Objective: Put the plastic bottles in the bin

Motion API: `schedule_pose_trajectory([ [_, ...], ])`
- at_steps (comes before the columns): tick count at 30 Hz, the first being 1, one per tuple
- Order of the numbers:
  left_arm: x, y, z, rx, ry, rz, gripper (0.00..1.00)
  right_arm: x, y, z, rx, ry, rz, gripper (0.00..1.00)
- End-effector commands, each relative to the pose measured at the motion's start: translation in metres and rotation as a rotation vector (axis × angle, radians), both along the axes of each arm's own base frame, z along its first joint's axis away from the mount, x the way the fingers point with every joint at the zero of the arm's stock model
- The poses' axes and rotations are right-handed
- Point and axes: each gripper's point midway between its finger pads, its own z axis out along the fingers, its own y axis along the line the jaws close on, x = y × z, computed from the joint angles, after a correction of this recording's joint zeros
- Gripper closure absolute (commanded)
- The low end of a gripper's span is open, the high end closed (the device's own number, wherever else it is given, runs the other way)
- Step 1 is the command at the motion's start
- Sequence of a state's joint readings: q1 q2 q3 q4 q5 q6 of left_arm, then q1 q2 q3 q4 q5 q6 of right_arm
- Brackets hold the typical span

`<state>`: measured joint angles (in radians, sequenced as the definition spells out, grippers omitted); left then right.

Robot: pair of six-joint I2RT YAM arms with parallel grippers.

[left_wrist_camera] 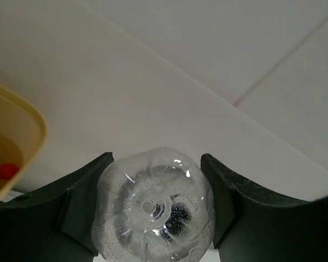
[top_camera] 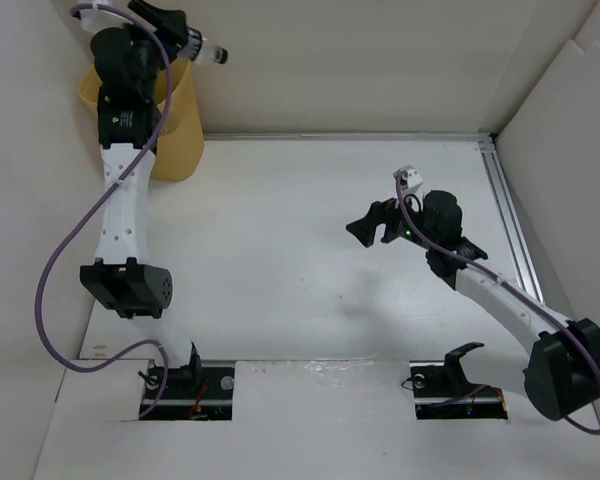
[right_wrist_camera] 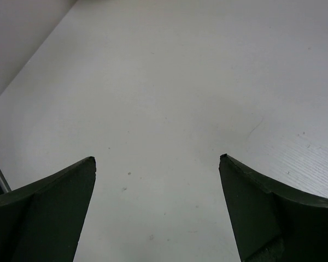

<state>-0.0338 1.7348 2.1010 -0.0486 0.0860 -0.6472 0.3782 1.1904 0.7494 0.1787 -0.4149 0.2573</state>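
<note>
My left gripper [top_camera: 173, 32] is raised at the far left corner and is shut on a clear plastic bottle [top_camera: 206, 49]. The bottle lies level and sticks out to the right, above the right rim of the yellow-orange bin [top_camera: 180, 130]. In the left wrist view the bottle's clear base [left_wrist_camera: 153, 210] sits between both fingers, and the left gripper [left_wrist_camera: 156, 159] closes on it. The bin's rim [left_wrist_camera: 35, 117] is at the left, with a red cap [left_wrist_camera: 8, 171] inside. My right gripper [top_camera: 370, 228] is open and empty over the table, as the right wrist view [right_wrist_camera: 156, 164] also shows.
White walls enclose the table at the back, left and right. A metal rail [top_camera: 510, 215] runs along the right edge. The left arm's elbow [top_camera: 128, 286] hangs over the table's left side.
</note>
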Motion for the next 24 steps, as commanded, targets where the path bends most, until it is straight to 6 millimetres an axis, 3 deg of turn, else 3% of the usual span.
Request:
schedule_pose_trajectory([
  [1,0.003,0.069,0.031,-0.018,-0.072,0.228,1.00,-0.008,-0.005,0.016,-0.004,-0.055,0.014,0.02],
  [3,0.002,0.106,0.041,-0.054,-0.123,0.387,1.00,-0.013,-0.005,0.016,-0.009,-0.058,0.027,0.02],
  [6,0.009,0.141,0.033,0.028,-0.157,0.588,1.00,-0.024,0.001,0.017,-0.009,-0.069,0.070,0.02],
  [9,0.016,0.160,0.027,0.101,-0.148,0.700,1.00,-0.030,0.004,0.021,-0.004,-0.082,0.082,0.02],
  [10,0.032,0.164,0.011,0.127,-0.121,0.720,1.00,-0.037,0.010,0.024,0.001,-0.092,0.104,0.02],
  [12,0.041,0.174,-0.002,0.143,-0.092,0.772,1.00,-0.042,0.016,0.024,0.002,-0.092,0.127,0.02],
  [13,0.057,0.180,-0.024,0.160,-0.053,0.770,0.99,-0.048,0.024,0.024,0.003,-0.092,0.153,0.02],
  [15,0.070,0.187,-0.042,0.151,-0.023,0.761,0.73,-0.051,0.030,0.031,-0.001,-0.111,0.168,0.02],
  [16,0.074,0.195,-0.047,0.140,-0.014,0.775,0.67,-0.054,0.033,0.031,0.000,-0.111,0.180,0.02],
  [17,0.087,0.200,-0.070,0.137,0.027,0.767,0.63,-0.057,0.039,0.036,0.002,-0.120,0.193,0.02],
  [18,0.088,0.208,-0.072,0.123,0.024,0.778,0.33,-0.058,0.041,0.035,0.000,-0.121,0.190,0.02],
  [20,0.094,0.213,-0.081,0.122,0.050,0.775,0.00,-0.063,0.048,0.039,-0.012,-0.138,0.204,0.02],
  [23,0.096,0.208,-0.070,0.145,0.033,0.743,0.00,-0.066,0.052,0.041,-0.044,-0.145,0.199,0.02],
  [24,0.090,0.207,-0.058,0.139,0.007,0.744,0.00,-0.064,0.055,0.042,-0.062,-0.152,0.182,0.00],
])
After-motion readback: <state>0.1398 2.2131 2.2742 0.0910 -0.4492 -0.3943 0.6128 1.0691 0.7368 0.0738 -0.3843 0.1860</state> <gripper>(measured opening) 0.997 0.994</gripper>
